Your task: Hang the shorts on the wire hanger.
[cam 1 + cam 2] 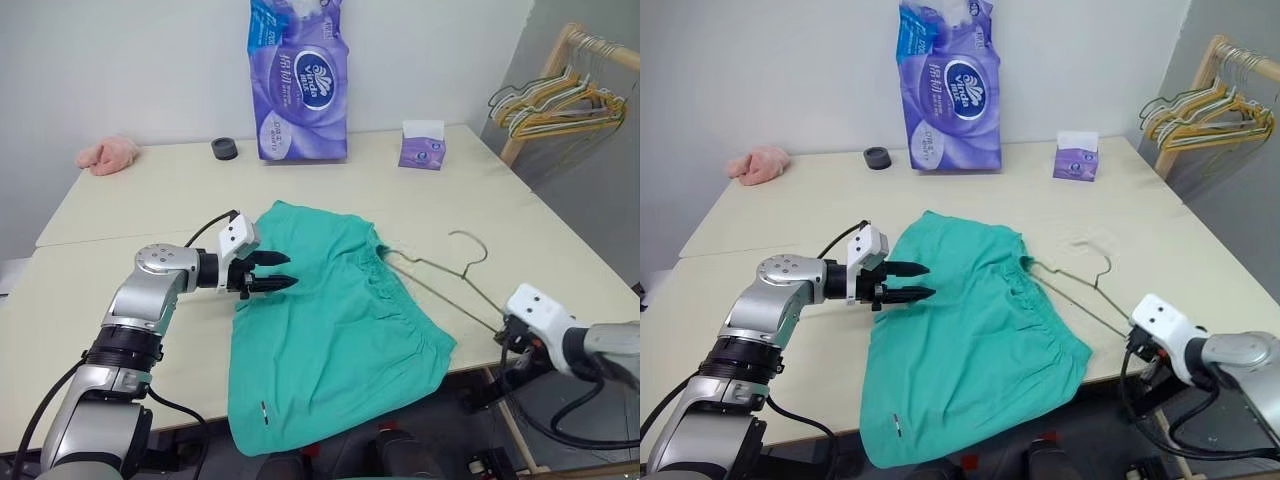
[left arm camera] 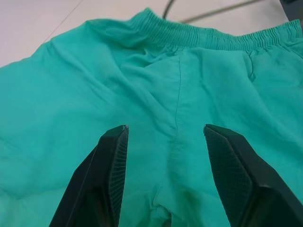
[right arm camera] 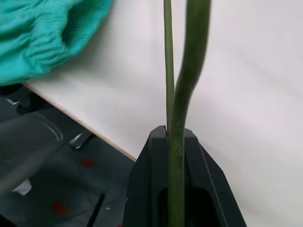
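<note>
Shorts (image 1: 335, 330) are lying flat at centre frame on the table (image 1: 150, 200), waistband toward the right, lower hem drooping over the near table edge. Wire hanger (image 1: 455, 280) is lying right of centre, hook up-frame; its far corner is reaching the waistband, and whether it is already inside the opening cannot be told.

Right gripper (image 3: 176, 137), lower right of the head views, is pinching the hanger's near corner w/ fingers pressed together on the wire. Left gripper (image 1: 272, 272), centre-left, is hovering w/ fingers spread over the upper left part of the shorts, gripping nothing yet.

Step in hand (judged): feeding hanger into waistband.
- Left: be closing on one fabric layer only, so the waistband is opening, not clamping shut.
- Right: be keeping the wire low and level w/ the table while sliding it toward centre frame.
- Risk: the thin wire twisting in the pinch; the overhanging hem dragging the shorts off the edge.
</note>
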You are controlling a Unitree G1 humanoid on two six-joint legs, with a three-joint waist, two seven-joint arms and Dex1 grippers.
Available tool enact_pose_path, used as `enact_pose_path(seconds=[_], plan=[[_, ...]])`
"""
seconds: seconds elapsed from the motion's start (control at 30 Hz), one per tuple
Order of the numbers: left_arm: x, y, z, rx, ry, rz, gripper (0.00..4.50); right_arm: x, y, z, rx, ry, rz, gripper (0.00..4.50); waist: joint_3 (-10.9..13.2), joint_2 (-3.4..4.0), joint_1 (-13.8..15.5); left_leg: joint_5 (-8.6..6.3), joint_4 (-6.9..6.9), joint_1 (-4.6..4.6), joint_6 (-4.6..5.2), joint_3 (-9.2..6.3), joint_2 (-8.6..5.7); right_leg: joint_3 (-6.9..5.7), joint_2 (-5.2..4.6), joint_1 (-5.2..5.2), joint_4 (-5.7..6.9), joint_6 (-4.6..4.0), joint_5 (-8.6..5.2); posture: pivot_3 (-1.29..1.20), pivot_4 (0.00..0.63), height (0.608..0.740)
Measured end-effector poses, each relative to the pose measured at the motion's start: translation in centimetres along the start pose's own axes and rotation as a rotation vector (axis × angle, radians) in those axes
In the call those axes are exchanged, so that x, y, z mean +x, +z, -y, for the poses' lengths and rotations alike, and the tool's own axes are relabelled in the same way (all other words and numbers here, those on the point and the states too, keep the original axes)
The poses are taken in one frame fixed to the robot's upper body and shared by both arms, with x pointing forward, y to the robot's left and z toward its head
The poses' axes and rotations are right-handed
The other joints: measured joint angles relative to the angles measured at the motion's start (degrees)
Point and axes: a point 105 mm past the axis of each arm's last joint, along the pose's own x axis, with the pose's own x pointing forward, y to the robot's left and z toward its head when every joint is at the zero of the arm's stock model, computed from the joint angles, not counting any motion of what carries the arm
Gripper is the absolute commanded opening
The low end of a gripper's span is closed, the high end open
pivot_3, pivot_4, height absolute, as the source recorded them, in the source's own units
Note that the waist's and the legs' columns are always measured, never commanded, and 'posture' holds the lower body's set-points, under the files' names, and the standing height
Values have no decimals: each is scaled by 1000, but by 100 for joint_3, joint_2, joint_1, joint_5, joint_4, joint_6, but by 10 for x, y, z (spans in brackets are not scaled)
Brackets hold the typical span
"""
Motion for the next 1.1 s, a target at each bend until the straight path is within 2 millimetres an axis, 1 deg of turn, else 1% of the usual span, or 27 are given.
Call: enact_pose_path(seconds=[0.07,0.13,0.2,0.3,0.43,0.5,0.57,0.7,0.77,0.87,1.0,1.1], plan=[[0,1,0,2,4,0,2673,-7,2,-4,-6,9,7,0,-1,-1,2,0,0,-1,0,-3,2,-3,1,0,0,0,0,-159,70,740],[0,1,0,4,4,0,2673,-9,-3,-16,-4,50,-8,0,-1,-1,6,0,0,-1,0,-3,2,-3,0,0,0,0,0,-159,70,740],[0,1,0,4,4,-1,2673,-9,-9,-24,3,80,-30,0,-1,-1,3,0,1,-1,0,1,1,0,0,0,0,1,0,-165,70,740],[0,1,-1,8,5,-4,2673,-8,-9,-28,7,86,-26,0,-1,-1,1,0,2,-1,0,2,1,1,0,0,0,1,0,-165,69,740],[1,8,-3,27,4,-1,2673,-2,-13,-36,22,110,-26,0,-1,-1,1,0,1,-1,0,3,1,2,1,0,0,1,0,-164,68,740],[1,7,-2,27,3,-2,2673,-3,-8,-34,39,101,9,0,0,-1,-1,0,2,-1,0,3,1,2,1,0,0,1,0,-164,68,740],[3,7,-1,27,-3,-4,2673,-5,-4,-24,52,64,32,0,-1,-1,-1,0,2,0,0,3,1,2,1,0,0,1,0,-163,67,740],[4,8,1,30,-10,2,2673,-6,-11,-4,155,-13,51,0,0,-3,0,0,2,-1,0,3,1,3,1,0,-1,0,0,-163,67,740],[6,11,3,40,-20,11,2673,-5,-12,1,171,-31,51,0,-1,-1,2,0,2,-1,0,4,0,4,0,0,0,0,0,-163,68,740],[6,11,3,36,-20,9,2673,-4,-14,1,177,-31,43,0,-1,-1,0,0,2,0,0,4,0,3,1,0,0,0,0,-158,69,740],[6,11,3,27,-21,6,2673,1,-12,-7,163,7,39,0,-1,-1,0,0,1,-1,0,4,0,3,1,0,0,0,0,-156,69,740],[6,12,3,28,-21,7,2673,2,-9,-10,146,19,46,0,-1,-1,0,0,1,-1,0,3,0,3,1,0,0,1,0,-155,69,740]])
